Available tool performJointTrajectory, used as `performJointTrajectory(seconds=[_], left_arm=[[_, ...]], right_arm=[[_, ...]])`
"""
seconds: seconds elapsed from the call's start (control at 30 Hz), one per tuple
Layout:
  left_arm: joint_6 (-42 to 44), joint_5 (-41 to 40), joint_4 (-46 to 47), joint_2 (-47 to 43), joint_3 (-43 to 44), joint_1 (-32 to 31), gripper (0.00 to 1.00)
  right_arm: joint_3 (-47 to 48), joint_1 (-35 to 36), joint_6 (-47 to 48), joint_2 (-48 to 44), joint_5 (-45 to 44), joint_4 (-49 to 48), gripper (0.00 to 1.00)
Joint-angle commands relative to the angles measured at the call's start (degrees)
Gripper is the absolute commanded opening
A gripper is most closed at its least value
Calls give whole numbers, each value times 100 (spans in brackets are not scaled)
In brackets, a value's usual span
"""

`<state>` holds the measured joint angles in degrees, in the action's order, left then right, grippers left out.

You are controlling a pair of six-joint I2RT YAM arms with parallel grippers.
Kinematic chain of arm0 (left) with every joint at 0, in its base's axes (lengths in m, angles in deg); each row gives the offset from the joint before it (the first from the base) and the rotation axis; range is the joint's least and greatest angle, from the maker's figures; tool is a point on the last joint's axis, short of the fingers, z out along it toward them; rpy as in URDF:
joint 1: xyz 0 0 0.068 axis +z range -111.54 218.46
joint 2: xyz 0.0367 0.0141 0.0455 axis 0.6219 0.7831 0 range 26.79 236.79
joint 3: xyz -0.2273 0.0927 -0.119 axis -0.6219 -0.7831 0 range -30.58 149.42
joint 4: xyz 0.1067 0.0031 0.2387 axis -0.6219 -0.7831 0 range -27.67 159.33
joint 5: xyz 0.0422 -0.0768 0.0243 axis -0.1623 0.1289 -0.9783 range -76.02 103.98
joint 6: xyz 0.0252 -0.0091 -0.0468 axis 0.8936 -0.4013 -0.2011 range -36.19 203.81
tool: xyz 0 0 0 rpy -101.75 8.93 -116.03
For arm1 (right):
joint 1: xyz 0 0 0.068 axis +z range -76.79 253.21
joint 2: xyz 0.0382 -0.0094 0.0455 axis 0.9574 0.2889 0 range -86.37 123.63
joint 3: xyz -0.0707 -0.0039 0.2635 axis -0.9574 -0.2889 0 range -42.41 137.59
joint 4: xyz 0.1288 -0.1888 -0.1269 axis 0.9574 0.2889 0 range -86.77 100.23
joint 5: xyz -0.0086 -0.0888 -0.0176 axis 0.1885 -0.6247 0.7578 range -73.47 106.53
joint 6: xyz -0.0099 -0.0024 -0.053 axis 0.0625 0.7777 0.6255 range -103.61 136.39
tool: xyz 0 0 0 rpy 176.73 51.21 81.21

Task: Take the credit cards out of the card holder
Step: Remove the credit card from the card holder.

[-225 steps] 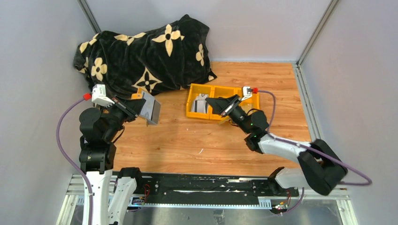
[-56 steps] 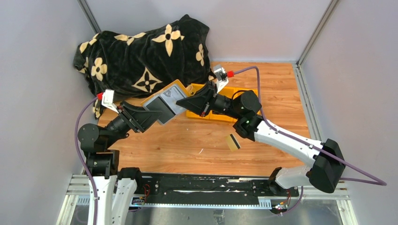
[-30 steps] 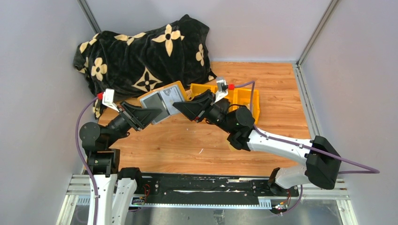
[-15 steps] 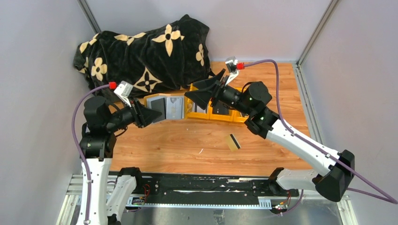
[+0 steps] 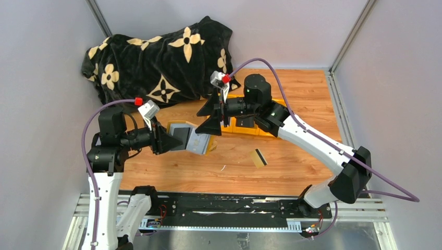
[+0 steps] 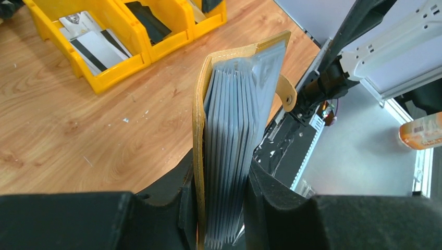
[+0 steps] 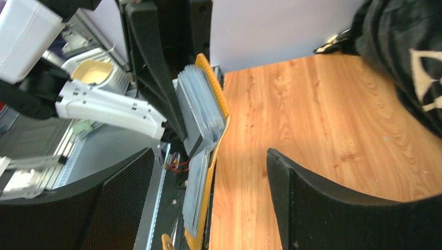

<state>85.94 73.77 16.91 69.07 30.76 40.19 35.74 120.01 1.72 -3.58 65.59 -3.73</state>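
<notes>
The left gripper (image 5: pixel 166 139) pinched the card holder (image 5: pixel 194 139) by one end, the right gripper (image 5: pixel 206 119) stood spread just beyond its free end, and a tan-gold credit card (image 5: pixel 258 158) lay well apart from both.

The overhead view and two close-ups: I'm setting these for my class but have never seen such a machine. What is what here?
Two robot arms are bolted at the edge of a wooden table. The wide picture comes from above; each close-up from a wrist camera. The left gripper clamps an open mustard card holder with clear pockets. The right gripper hangs open near it. A yellow bin holds cards; one tan-gold card lies loose; a flowered blanket sits behind.
</notes>
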Motion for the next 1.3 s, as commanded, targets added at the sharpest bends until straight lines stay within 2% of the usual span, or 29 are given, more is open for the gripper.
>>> performJointTrajectory(seconds=[0.0,0.23,0.3,0.43,0.53,0.57,0.6,0.63,0.67,0.7,0.73,0.8,0.9,1.0,1.27], left_arm=[[391,154,-110,-97,212,-49,3],[674,-109,-110,-207,248,-60,1],[719,-129,-116,-219,271,-60,1],[754,-147,-120,-264,316,-60,1],[722,-73,-133,-319,288,-59,1],[711,-39,-128,-329,268,-59,5],[657,-12,-139,-340,238,-60,14],[600,53,-139,-330,212,-60,31],[477,103,-145,-329,176,-57,52],[293,140,-147,-323,136,-59,67],[186,232,-148,-313,76,-59,77],[-40,432,-154,-279,-41,-58,82],[-184,644,-157,-192,-148,-60,83],[-181,754,-155,-153,-136,-60,79],[-181,736,-153,-163,183,-54,62]], right_arm=[[268,-42,240,48,833,323,82],[314,195,99,363,1111,563,82],[306,298,97,472,1093,622,79],[334,373,-99,670,1050,568,56],[209,373,-496,694,1017,42,32],[140,373,-603,676,985,-145,22],[56,373,-708,632,967,-343,13],[-43,373,-836,589,933,-596,9],[-174,365,-972,525,881,-866,4],[-322,360,-1099,420,812,-1168,0],[-458,356,-1220,342,735,-1408,0],[-647,355,-1378,232,635,-1754,0],[-776,360,-1510,151,590,-1936,0],[-873,351,-1564,72,519,-2032,0],[-1141,301,-1507,-94,466,-2099,0]])
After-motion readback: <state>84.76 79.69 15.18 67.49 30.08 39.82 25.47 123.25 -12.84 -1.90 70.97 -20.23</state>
